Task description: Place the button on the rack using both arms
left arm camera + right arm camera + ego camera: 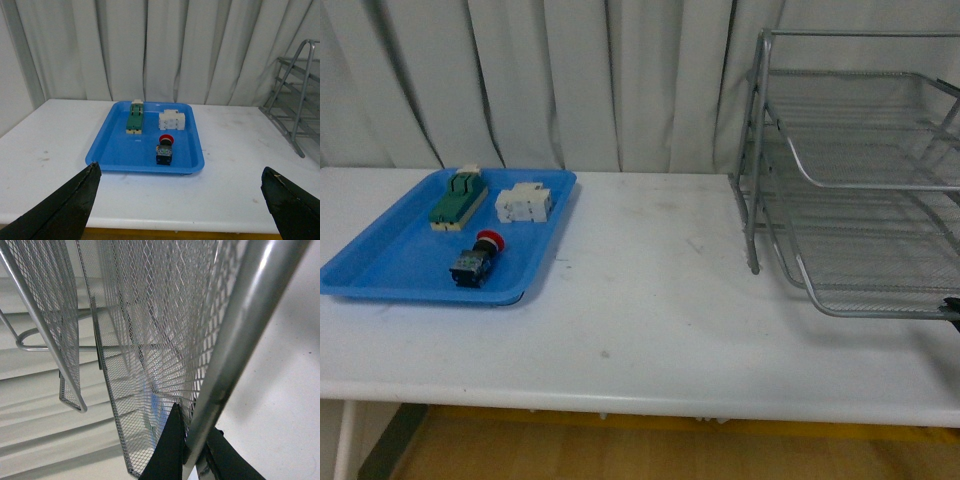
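Observation:
The button, red cap on a black and blue body, lies in the near part of the flat blue tray at the table's left; it also shows in the left wrist view. The silver wire-mesh rack stands at the table's right, cut off by the frame edge. My left gripper is open and empty, its fingertips spread wide, back from the tray near the table's front edge. My right gripper is shut on the rack's frame tube; only a dark bit of it shows in the front view.
A green-and-cream block and a white block lie in the tray's far part. White curtains hang behind the table. The rack's left legs stand right of the table's middle.

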You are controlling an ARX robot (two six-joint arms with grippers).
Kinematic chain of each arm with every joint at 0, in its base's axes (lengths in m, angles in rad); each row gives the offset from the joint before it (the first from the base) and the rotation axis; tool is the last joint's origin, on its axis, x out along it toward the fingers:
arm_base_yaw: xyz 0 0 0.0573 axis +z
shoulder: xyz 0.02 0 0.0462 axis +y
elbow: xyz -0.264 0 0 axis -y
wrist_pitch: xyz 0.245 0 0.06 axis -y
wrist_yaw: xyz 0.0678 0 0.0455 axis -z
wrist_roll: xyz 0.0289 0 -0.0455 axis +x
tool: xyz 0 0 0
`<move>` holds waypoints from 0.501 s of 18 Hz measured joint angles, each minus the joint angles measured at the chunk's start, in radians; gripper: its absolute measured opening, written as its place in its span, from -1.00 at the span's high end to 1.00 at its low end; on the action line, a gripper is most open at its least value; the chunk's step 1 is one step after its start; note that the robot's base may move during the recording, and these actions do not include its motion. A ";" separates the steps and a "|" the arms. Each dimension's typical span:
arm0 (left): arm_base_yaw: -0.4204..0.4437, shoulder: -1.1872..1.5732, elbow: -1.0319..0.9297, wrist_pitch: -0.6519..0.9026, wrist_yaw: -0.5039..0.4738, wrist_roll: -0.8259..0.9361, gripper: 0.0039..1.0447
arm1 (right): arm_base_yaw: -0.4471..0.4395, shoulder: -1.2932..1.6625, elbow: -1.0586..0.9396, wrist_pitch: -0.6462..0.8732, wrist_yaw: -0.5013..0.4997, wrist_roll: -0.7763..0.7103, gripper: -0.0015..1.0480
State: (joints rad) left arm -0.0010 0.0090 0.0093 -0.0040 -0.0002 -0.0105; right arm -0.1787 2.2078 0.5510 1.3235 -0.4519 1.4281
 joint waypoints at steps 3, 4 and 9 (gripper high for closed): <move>0.000 0.000 0.000 0.000 0.000 0.000 -0.88 | -0.017 0.000 -0.006 0.000 -0.022 -0.020 0.85; 0.000 0.000 0.000 0.000 0.000 0.000 -0.88 | -0.019 0.000 -0.010 -0.006 -0.024 -0.041 0.67; 0.000 0.000 0.000 0.000 0.000 0.000 -0.88 | -0.027 0.002 -0.059 -0.029 -0.029 -0.080 -0.40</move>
State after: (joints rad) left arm -0.0010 0.0090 0.0093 -0.0040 -0.0002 -0.0105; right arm -0.2054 2.2097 0.4919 1.2945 -0.4809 1.3479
